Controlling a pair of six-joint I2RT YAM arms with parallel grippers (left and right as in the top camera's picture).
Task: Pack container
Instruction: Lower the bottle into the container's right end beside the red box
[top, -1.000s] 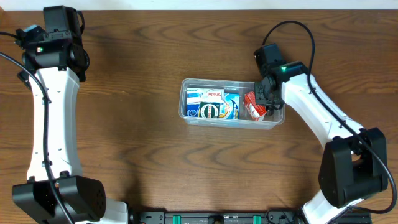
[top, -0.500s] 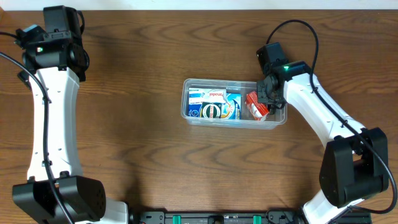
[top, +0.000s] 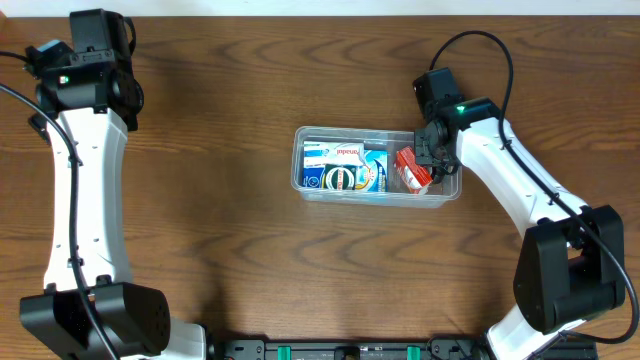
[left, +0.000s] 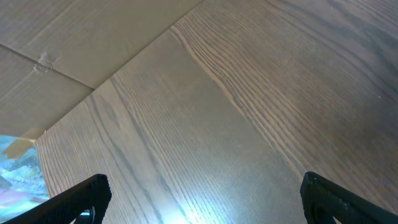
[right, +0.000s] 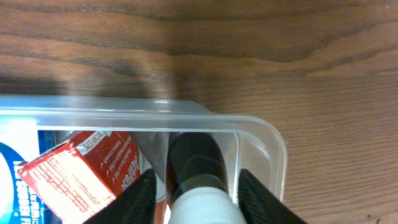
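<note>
The container (top: 372, 200), a clear rectangular bin, lies mid-table. It holds blue-and-white boxes (top: 345, 167) on the left and a red box (top: 411, 170) on the right. My right gripper (top: 432, 160) reaches into its right end. In the right wrist view the gripper (right: 198, 186) stands open astride a dark bottle with a white cap (right: 198, 162). A small gap shows on each side of the bottle. The red box (right: 81, 171) lies just left of it, inside the container's rim (right: 186, 118). My left gripper (left: 204, 190) hangs open over bare wood at the far left.
The left arm (top: 85, 150) runs along the table's left side, and the right arm (top: 520, 200) crosses the right side with its cable looping above. A pale cardboard surface (left: 74, 37) borders the table in the left wrist view.
The container and the right gripper have shifted slightly to the right. The left arm has not moved.
</note>
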